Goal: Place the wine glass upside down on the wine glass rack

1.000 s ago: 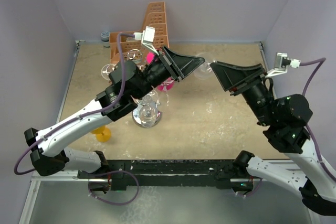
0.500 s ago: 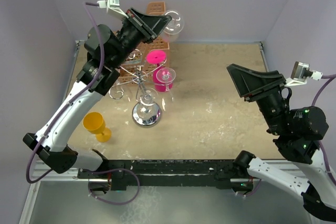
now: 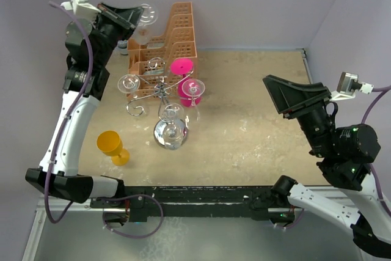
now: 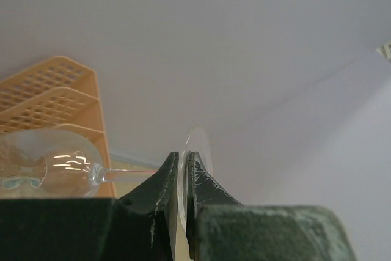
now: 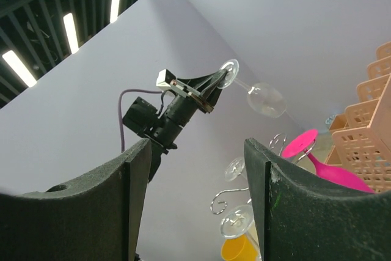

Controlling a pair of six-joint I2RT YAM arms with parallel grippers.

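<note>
My left gripper (image 3: 134, 14) is raised high at the back left and shut on the foot of a clear wine glass (image 3: 145, 15). In the left wrist view the foot (image 4: 197, 145) is pinched edge-on between the jaws, with the stem and bowl (image 4: 52, 166) sticking out to the left. The right wrist view shows the glass (image 5: 267, 99) held sideways in the air above the rack. The silver wire rack (image 3: 160, 90) stands on its chrome base (image 3: 171, 134) left of centre, with a pink glass (image 3: 189, 90) and several clear glasses hanging on it. My right gripper (image 3: 296, 97) is open, empty, and raised at the right.
An orange perforated stepped basket (image 3: 174, 32) stands against the back wall behind the rack. A yellow goblet (image 3: 113, 146) stands on the table left of the rack's base. Purple walls close in the left, back and right sides.
My left arm has swung left with the clear glass, from beside the right gripper to the back-left corner. The right gripper has pulled back to the right and then held still.
</note>
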